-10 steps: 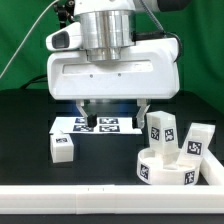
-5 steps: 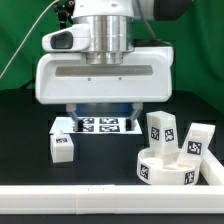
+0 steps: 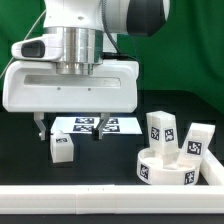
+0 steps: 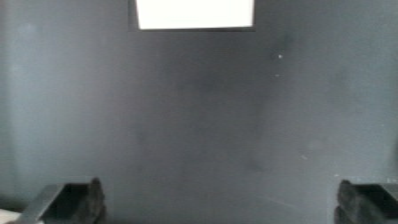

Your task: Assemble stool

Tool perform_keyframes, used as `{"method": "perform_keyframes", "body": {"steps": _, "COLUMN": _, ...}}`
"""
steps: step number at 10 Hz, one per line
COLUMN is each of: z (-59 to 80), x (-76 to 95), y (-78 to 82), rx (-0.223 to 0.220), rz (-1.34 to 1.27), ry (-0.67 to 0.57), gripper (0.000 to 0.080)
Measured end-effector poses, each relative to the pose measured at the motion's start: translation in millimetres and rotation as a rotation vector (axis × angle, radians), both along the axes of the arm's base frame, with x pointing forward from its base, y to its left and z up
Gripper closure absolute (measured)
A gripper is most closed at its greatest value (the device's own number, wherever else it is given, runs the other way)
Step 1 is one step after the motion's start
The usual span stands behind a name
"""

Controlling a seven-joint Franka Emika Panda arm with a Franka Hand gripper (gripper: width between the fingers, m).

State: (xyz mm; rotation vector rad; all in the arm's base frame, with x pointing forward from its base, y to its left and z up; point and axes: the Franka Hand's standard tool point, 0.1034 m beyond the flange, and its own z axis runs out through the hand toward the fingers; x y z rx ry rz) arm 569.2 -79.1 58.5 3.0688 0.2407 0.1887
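Tool (image 3: 68, 130): you have it spread wide with nothing in its grip. In the wrist view the tool (image 4: 217, 205) shows only bare dark surface (image 4: 214, 120) between its two fingers (image 4: 71, 205). A white rectangle (image 4: 196, 13) sits at that frame's edge, beyond the fingertips; you can't tell which part it is.

Seat disc (image 3: 165, 168): lying flat on the surface (image 3: 20, 165), tags on its rim and holes in its top face. Take it as your reference.

- Upright leg (image 3: 160, 130): standing in the seat disc and overlapping it in the exterior view.
- Second leg (image 3: 198, 138): set in the seat disc, toward the exterior view's right, just beside the upright leg.
- Lone leg (image 3: 62, 147): well apart from the seat disc, toward the exterior view's left. The tool hangs over this area with its fingers (image 3: 40, 128) to either side of the lone leg as seen, and you can't judge how high the tips are above it.
- Marker board (image 3: 105, 124): flat on the surface, behind the seat disc and toward the exterior view's left, partly hidden by the tool.
- White rail (image 3: 100, 205): in front of the seat disc, running across the near edge.
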Motion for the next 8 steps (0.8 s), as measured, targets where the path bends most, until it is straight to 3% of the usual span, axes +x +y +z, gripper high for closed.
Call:
{"method": "perform_keyframes", "body": {"steps": 3, "z": -4.8, "x": -4.4, "y": -5.2, "rx": -0.006, "rz": -0.018, "ry": 0.002, "gripper": 0.015}}
{"method": "perform_keyframes", "body": {"steps": 5, "z": -17.8, "x": -18.8, "y": -26.2, "rx": -0.02, "rz": -0.043, "ry": 0.027, "gripper": 0.015}}
{"method": "perform_keyframes", "body": {"steps": 8, "z": -18.3, "x": -19.5, "y": -23.7, "rx": -0.008, "rz": -0.063, "ry": 0.047, "gripper": 0.015}}
